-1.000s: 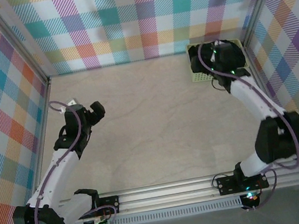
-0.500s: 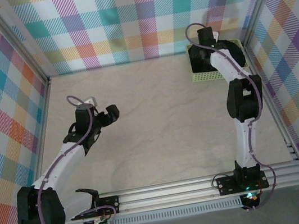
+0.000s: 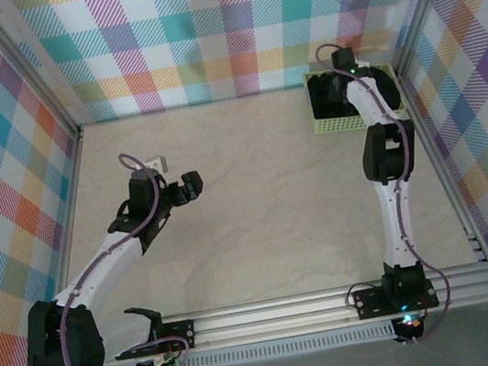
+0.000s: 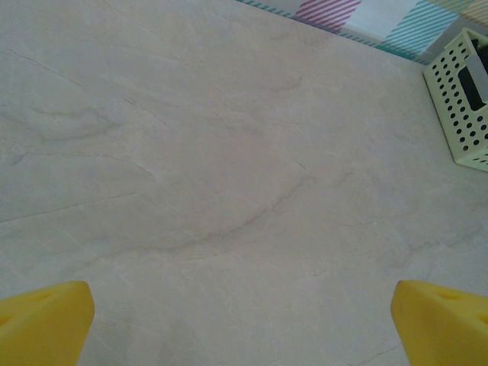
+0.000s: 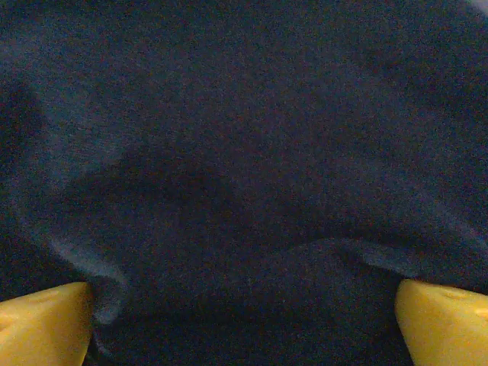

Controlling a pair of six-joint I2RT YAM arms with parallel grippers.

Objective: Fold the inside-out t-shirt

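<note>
The left claw (image 3: 190, 184) now reaches further out over the pale, marble-veined beige tabletop (image 3: 265, 198) than a second ago, when its arm was drawn back closer to the left wall. Its yellow fingers (image 4: 46, 322) are spread wide with nothing between them. In the left wrist view only bare tabletop (image 4: 191, 152) lies ahead of them. The pale green perforated plastic basket (image 4: 457, 99) sits far ahead of that claw and off to its right, cut off by the picture's edge.

The right arm has changed more. A second ago its elbow was folded out towards the right wall, and now it stands nearly straight. The right claw (image 3: 327, 95) is down inside the basket (image 3: 346, 123) at the far right corner. Its yellow fingers (image 5: 438, 324) are also wide apart and grip nothing. The plain black soft-fabric t-shirt (image 5: 244, 152) is bunched directly in front of and between them, very close.

From above, the dark claw and the dark cloth merge inside the basket, so the shirt's outline cannot be made out there. In the right wrist view the shirt runs past every edge. Whether the fingertips touch the cloth cannot be told.
</note>
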